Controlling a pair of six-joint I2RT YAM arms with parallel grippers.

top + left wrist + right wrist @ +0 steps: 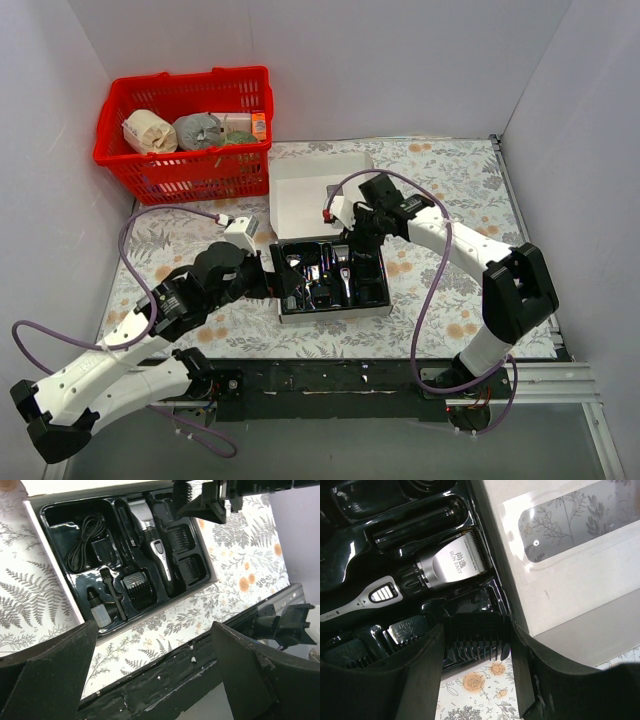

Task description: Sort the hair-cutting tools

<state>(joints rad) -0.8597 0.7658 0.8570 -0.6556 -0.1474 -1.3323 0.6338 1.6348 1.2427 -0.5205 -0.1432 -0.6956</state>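
right hand gripping comb attachment, clipper in tray

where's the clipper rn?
Left wrist view: slim black electric clipper with silvery head lies centred in the black plastic tray, coiled black cord left, black comb attachments right.

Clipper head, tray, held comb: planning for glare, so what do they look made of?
Clipper head: brushed silvery metal, or metallised plastic; soft sheen, printed logo. Tray: glossy black plastic, sharp reflections. Comb in the right end effector: matte black plastic, moulded teeth.
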